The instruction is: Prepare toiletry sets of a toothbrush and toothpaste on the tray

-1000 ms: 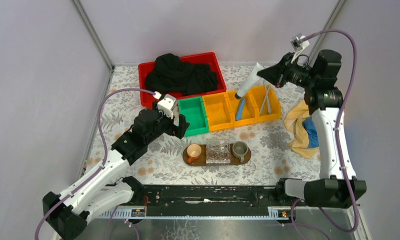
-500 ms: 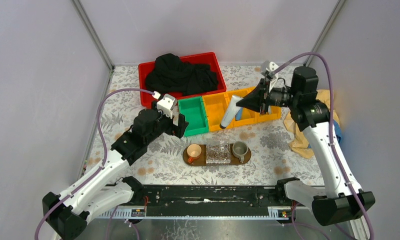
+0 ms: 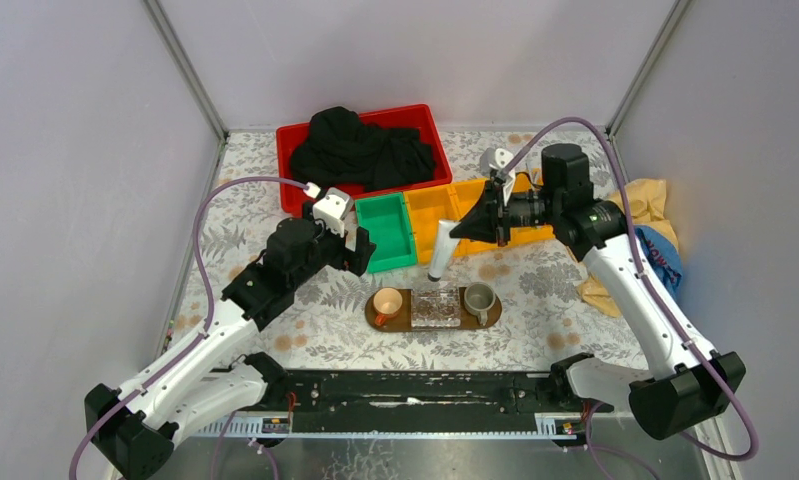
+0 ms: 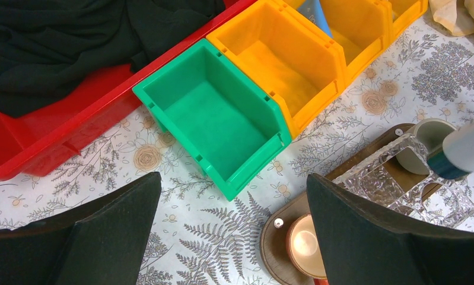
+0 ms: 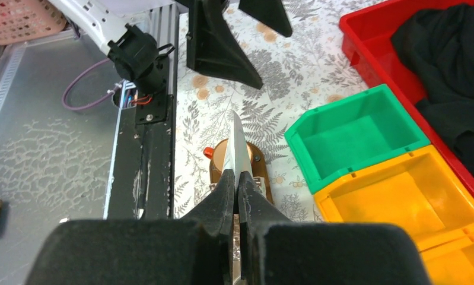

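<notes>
The silvery toothpaste tube [image 3: 442, 250] is in the air, clamped by its flat end between the closed fingers of the right pincer [image 3: 467, 228]. From the fingertips it slants away and downward. Its capped end hangs lowest, just above the far edge of the tray [image 3: 408, 306]. We cannot tell whether it touches anything. The right wrist view shows the tube edge-on, a thin pale blade running straight out from the pinched fingertips.

The right arm rises from its base at the near right corner and bends at a high elbow. Its forearm reaches across to the left, with the wrist turned so the pincer points left and slightly down.

Below and ahead of that pincer the tray carries an orange cup [image 3: 386, 303], a clear ribbed box [image 3: 436, 306] and a grey mug [image 3: 478, 297]. The box and mug sit closest to the tube's cap. Under and behind the pincer runs the row of yellow bins [image 3: 430, 218]. A green bin [image 3: 385, 232] lies further out past the tube. Beyond it is a red bin [image 3: 415, 120] holding black cloth [image 3: 360, 150].

The left pincer [image 3: 361, 254] hovers well above the table with its jaws wide apart and nothing between them. The green bin lies just ahead of its fingertips, and the tray lies off to its right. Its arm stretches forward from the near left corner.
</notes>
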